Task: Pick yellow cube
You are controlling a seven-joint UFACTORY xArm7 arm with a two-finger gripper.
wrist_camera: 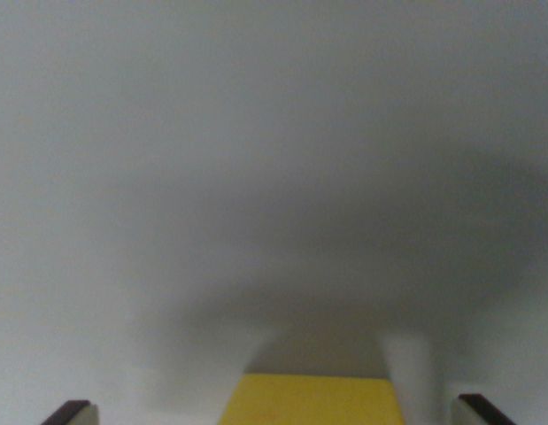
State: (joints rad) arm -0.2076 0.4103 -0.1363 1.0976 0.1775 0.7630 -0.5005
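Cube [311, 400]: yellow, at the bottom edge of my wrist view, only its top part in frame; I take it as my landmark.
Gripper [278, 414]: I see two dark fingertips, one well left of the cube [70, 411], one right of it [482, 409].
Fingers: spread apart, clear gaps on both sides of the cube, neither touching it.
Surface [256, 159]: plain grey-white, blurred, filling everything above the cube.
Shadow [327, 341]: dark patch just above the cube, spreading to the wrist view's right.
Cube's lower part: out of frame, I cannot tell how it sits.
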